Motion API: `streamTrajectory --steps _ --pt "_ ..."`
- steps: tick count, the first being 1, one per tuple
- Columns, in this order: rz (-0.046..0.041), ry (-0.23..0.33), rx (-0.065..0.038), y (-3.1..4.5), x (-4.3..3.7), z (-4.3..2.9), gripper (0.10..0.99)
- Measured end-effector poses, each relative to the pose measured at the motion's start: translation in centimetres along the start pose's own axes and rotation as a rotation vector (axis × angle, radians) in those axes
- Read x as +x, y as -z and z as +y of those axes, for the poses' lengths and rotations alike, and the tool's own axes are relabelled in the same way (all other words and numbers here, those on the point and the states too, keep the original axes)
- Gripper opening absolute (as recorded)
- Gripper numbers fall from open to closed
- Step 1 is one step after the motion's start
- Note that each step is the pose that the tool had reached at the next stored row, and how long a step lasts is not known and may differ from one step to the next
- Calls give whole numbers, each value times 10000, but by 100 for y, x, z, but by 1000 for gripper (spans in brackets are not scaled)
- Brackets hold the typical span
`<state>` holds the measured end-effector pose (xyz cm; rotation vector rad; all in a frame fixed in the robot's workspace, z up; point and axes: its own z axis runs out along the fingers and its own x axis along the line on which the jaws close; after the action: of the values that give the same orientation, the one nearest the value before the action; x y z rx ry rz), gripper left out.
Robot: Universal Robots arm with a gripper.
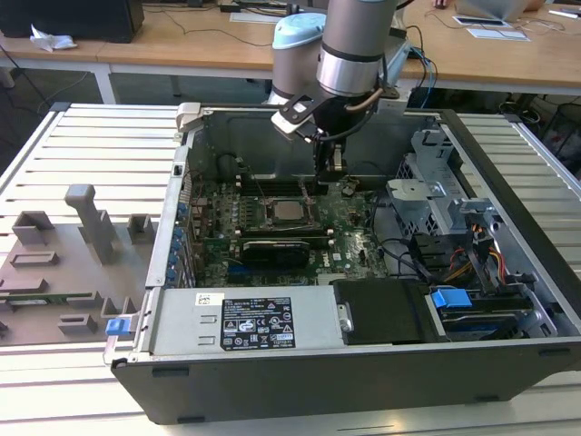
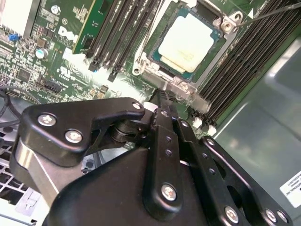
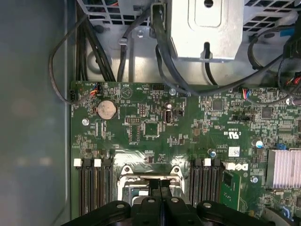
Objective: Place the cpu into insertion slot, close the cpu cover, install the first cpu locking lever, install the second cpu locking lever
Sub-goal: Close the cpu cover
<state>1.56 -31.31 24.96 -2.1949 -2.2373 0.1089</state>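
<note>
The gripper (image 3: 160,181) has its two black fingers pressed together, just a thin seam between them, and nothing is visible in their grasp. In the second wrist view the fingertips (image 2: 162,95) hover right at the edge of the insertion slot (image 2: 157,59), just beside its metal rim. I can't tell if they touch it.

And there's the cpu (image 2: 188,40), seated flat in the slot with its pale metal top facing up. In the exterior view it (image 1: 290,211) sits mid-board, and the gripper (image 1: 333,177) hangs down from the arm just to the exterior view's right of it.

The cpu cover (image 2: 140,66) shows as silvery metal along the chip's edges. I can't tell whether it's fully down. A thin wire lever (image 2: 273,12) runs off one corner of the socket.

Long black memory slots (image 2: 122,33) flank the socket on both sides. On the green motherboard (image 3: 155,127) beyond them lie a round coin cell (image 3: 106,109) and, off to one side, a finned heat sink (image 3: 284,167), with dark cables (image 3: 94,42) looping past the board's edge. The open computer case (image 1: 318,381) lies on a slatted table (image 1: 91,136), with grey fixtures (image 1: 91,227) to the exterior view's left.
</note>
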Motion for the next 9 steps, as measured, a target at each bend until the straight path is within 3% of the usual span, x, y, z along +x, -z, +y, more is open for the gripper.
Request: streamTrajectory --steps 9 --pt "0 0 0 -5 2 -102 106"
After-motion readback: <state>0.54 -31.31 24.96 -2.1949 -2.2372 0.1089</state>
